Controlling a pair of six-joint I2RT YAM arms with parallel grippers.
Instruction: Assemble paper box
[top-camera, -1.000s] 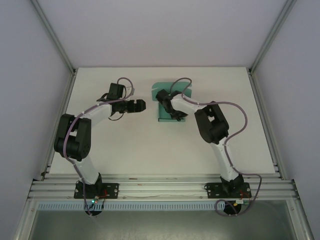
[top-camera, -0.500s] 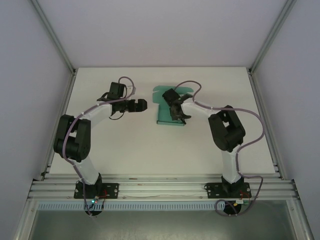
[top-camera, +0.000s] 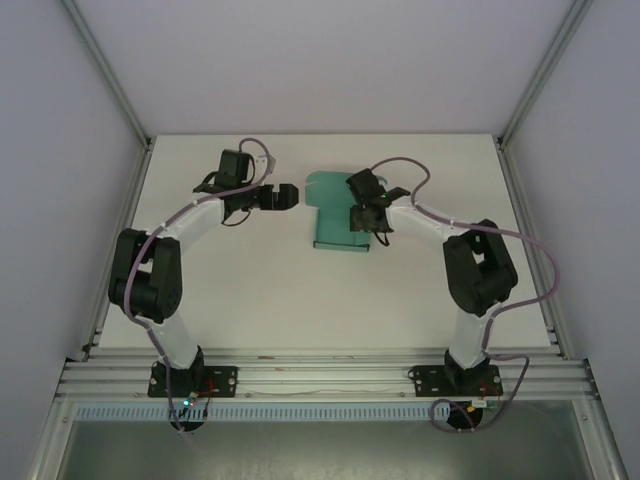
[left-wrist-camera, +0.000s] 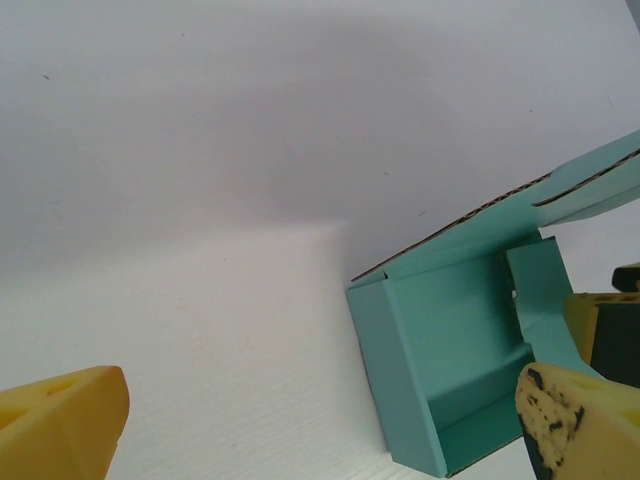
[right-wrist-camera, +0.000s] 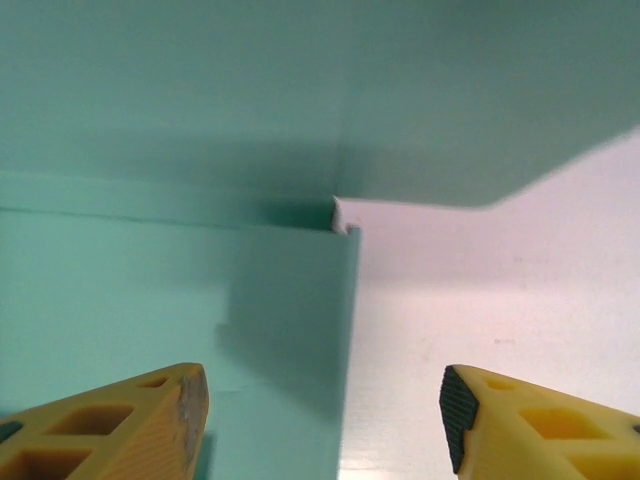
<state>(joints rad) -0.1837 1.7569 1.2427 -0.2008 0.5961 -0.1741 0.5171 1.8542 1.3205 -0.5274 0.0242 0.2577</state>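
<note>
The teal-green paper box (top-camera: 335, 220) lies half-folded on the white table at the back middle, its lid flap raised at the far end. In the left wrist view the paper box (left-wrist-camera: 455, 350) shows upright walls and an open inside. My left gripper (top-camera: 288, 196) hovers open just left of the box, nothing between its yellow fingers (left-wrist-camera: 60, 415). My right gripper (top-camera: 368, 222) stands open over the box's right wall, one finger (right-wrist-camera: 110, 425) above the box floor (right-wrist-camera: 150, 300) and the other finger (right-wrist-camera: 540, 425) outside over the table, the wall edge (right-wrist-camera: 348, 340) between them.
Aluminium frame rails (top-camera: 300, 375) run along the near edge and grey walls enclose the sides and back. White table (top-camera: 250, 290) stretches in front of the box. Purple cables (top-camera: 520, 245) loop off both arms.
My right gripper has risen and tilted, staying over the box's right side. My left gripper has moved up.
</note>
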